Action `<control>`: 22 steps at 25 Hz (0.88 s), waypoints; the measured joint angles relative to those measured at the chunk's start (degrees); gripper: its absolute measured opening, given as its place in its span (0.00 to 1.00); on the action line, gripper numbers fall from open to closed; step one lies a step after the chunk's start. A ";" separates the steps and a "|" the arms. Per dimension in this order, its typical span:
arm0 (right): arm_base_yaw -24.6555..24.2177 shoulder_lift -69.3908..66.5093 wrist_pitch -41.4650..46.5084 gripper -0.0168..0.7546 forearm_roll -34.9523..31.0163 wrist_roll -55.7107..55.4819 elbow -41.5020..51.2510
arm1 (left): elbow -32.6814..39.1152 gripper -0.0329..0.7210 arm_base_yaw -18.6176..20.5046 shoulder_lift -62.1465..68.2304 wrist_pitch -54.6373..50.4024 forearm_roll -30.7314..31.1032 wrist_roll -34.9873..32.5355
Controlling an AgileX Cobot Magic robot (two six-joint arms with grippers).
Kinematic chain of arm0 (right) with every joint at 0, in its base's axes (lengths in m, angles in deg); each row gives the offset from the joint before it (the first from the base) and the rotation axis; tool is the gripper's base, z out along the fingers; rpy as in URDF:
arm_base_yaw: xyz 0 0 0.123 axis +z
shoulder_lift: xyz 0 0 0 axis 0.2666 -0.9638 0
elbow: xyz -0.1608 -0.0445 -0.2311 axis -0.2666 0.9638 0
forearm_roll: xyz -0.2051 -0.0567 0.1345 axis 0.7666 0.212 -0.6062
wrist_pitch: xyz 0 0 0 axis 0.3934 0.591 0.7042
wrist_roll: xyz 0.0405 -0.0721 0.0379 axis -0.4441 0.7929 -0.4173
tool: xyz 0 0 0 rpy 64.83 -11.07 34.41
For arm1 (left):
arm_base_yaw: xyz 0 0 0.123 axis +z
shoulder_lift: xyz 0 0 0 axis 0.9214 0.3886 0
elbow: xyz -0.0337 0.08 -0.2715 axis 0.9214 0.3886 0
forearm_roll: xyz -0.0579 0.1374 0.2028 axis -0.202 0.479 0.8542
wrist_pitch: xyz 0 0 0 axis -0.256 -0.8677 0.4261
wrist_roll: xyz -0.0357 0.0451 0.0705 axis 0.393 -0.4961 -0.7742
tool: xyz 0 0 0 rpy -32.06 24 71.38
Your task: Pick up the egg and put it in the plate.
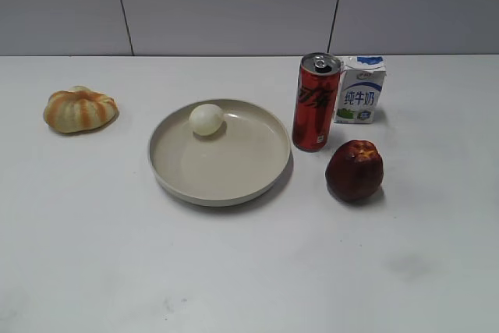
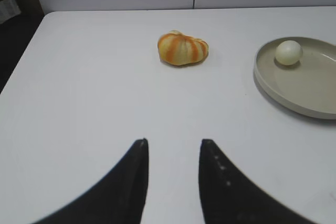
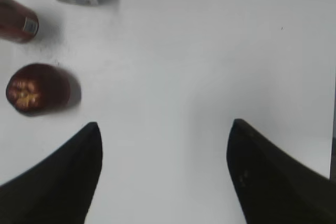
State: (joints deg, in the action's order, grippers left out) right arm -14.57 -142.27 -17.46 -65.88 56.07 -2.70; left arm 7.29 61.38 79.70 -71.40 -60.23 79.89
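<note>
Exterior, left wrist and right wrist views of a white worktop [image 1: 249, 271]. The plate [image 1: 226, 185] serves as landmark: the egg [image 1: 207, 119] lies inside it, against the far part of the rim and slightly left of the plate's centre. Just right of the plate stands an upright red can [image 1: 316, 103], nearly touching the rim; a milk carton [image 1: 360, 89] stands beyond and right of the can, and a dark red fruit [image 1: 355, 170] lies right of the plate, nearer than the can. A striped pumpkin shape [image 1: 79, 109] lies well apart to the plate's left. Bare worktop extends broadly on the near side of the plate and between plate and pumpkin shape. The left gripper [image 2: 173, 153] is held well above the worktop, left of the plate and nearer than the pumpkin shape, its fingers [image 2: 137, 171] a narrow gap apart and holding nothing. The right gripper [image 3: 165, 140] looks down on bare worktop right of the fruit, fingers [image 3: 252, 166] spread wide and empty.
</note>
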 joint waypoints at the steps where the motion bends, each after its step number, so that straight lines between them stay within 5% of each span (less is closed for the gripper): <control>1: 0.00 2.27 -1.17 0.75 0.10 0.05 2.78 | 0.00 0.36 0.00 0.00 0.00 0.00 0.00; 13: 0.00 32.37 -10.42 0.75 0.25 0.11 37.90 | 0.00 0.36 0.00 0.00 0.00 0.00 0.00; 22: 0.00 52.38 -10.54 0.75 0.25 0.17 48.05 | 0.00 0.36 0.00 0.00 0.00 0.00 0.00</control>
State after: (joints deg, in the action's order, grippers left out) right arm -14.57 -89.89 -28.00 -65.64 56.24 45.35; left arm 7.29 61.38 79.70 -71.40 -60.23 79.89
